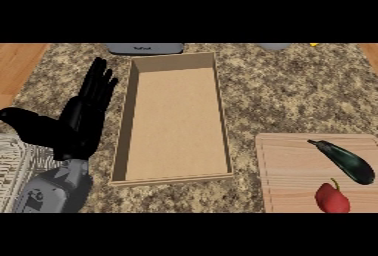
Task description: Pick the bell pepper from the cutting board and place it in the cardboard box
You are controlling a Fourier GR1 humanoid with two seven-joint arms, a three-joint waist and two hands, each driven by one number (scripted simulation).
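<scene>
Red bell pepper [331,198] untouched on cutting board [288,165] | right hand unseen | left hand [80,125] resting, fingers straight | approach clear of eggplant [345,161], carry to cardboard box [122,134]

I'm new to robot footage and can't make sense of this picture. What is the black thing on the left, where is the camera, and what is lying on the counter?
The camera sits at the robot's head, looking steeply down at a speckled counter. The black shape is the robot's left hand on a grey forearm, open, fingers straight, holding nothing. Beside it lies an empty cardboard box. At lower right, a wooden cutting board carries a red bell pepper and a dark eggplant. The right hand is not in view.
</scene>
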